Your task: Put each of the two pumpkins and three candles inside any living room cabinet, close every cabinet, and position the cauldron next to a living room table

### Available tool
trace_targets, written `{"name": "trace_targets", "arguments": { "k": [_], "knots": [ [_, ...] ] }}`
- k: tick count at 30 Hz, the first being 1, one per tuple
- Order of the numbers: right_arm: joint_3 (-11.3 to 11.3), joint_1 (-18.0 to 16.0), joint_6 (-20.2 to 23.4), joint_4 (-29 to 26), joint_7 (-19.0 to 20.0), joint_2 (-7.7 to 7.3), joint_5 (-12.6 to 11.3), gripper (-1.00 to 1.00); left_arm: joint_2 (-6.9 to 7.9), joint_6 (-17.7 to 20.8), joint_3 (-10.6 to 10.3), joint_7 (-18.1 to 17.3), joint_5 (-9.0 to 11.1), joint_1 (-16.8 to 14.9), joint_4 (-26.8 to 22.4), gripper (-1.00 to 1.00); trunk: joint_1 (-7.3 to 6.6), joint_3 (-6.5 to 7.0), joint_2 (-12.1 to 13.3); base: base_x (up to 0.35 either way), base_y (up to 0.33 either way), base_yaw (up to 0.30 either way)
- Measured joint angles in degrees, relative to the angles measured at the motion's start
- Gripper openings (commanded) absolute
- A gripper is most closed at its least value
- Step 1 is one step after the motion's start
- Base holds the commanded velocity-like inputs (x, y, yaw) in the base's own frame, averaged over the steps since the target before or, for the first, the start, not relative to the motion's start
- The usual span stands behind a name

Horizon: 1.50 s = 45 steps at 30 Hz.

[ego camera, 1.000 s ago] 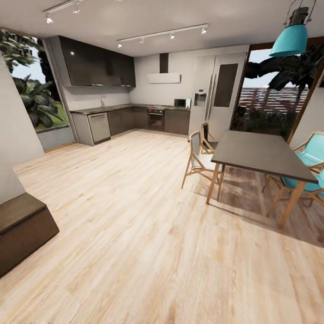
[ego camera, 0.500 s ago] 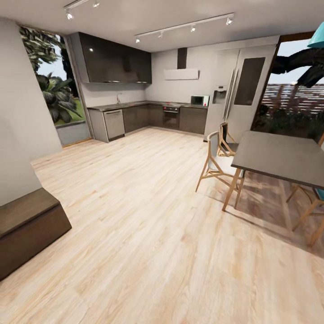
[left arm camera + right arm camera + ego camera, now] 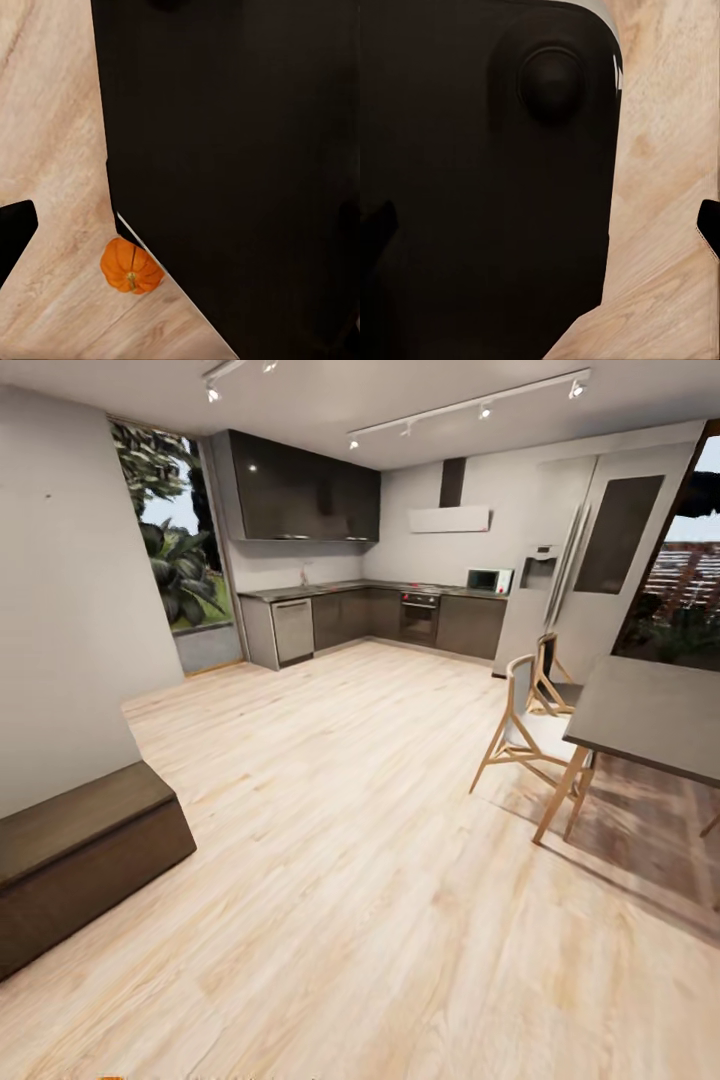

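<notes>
A low dark-brown cabinet point(image 3: 85, 845) with a flat top stands against the grey wall at the head view's lower left, its fronts closed as far as I can see. In the left wrist view an orange pumpkin point(image 3: 131, 266) lies on the wood floor right beside my black base point(image 3: 240, 165). My left gripper point(image 3: 180, 225) hangs over that base, with one dark fingertip point(image 3: 15, 232) showing far out to the side. My right gripper point(image 3: 540, 225) hangs open and empty above the base, a fingertip point(image 3: 709, 225) at each edge. The cauldron and candles are out of view.
A grey dining table point(image 3: 655, 715) with a pale wooden chair point(image 3: 520, 735) stands at the right. The dark kitchen cupboards point(image 3: 400, 615), oven and fridge point(image 3: 590, 560) line the far wall. Wide wood floor point(image 3: 350, 840) lies between the cabinet and the table.
The whole head picture has slid to the right, so the camera has turned left. More of the cabinet and grey wall shows; the teal lamp and teal chairs have left the frame.
</notes>
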Motion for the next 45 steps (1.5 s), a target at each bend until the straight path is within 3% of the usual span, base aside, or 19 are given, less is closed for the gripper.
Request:
{"name": "trace_targets", "arguments": {
  "k": [45],
  "knots": [
    [0.08, 0.0, 0.01, 0.04, 0.0, 0.0, 0.0, 1.0, -0.09, 0.0, 0.0, 0.02, 0.0, 0.01, 0.01, 1.0, 0.0, -0.01, 0.0, 0.0, 0.0, 0.289]
  ]
}}
